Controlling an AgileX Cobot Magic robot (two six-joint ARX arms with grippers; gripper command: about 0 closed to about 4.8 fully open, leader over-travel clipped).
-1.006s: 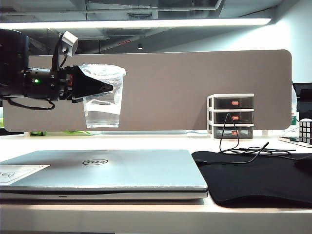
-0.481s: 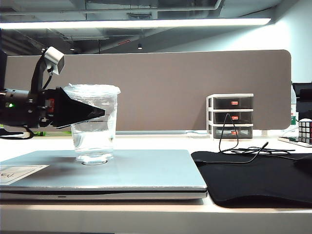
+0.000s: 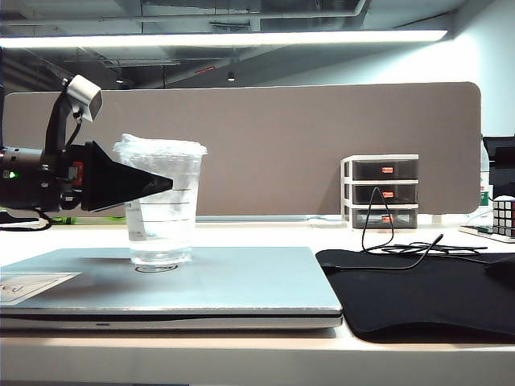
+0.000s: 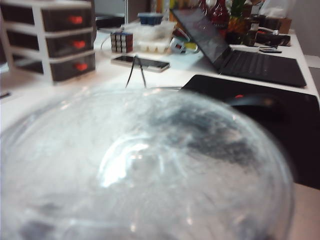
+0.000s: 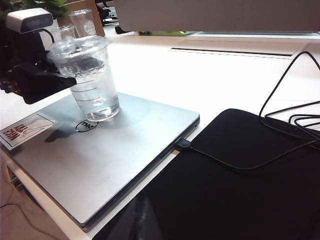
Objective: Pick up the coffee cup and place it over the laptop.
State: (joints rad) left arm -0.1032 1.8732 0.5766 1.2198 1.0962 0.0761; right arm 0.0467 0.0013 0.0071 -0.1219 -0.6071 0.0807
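I can read little here. The laptop lid carries a round black Dell logo, partly hidden by the cup standing at its edge. A white sticker at the lid's corner has red print I cannot make out.

blurred coffee cup top fills view, w/ drawer unit, rubik's cube & open laptop behind.
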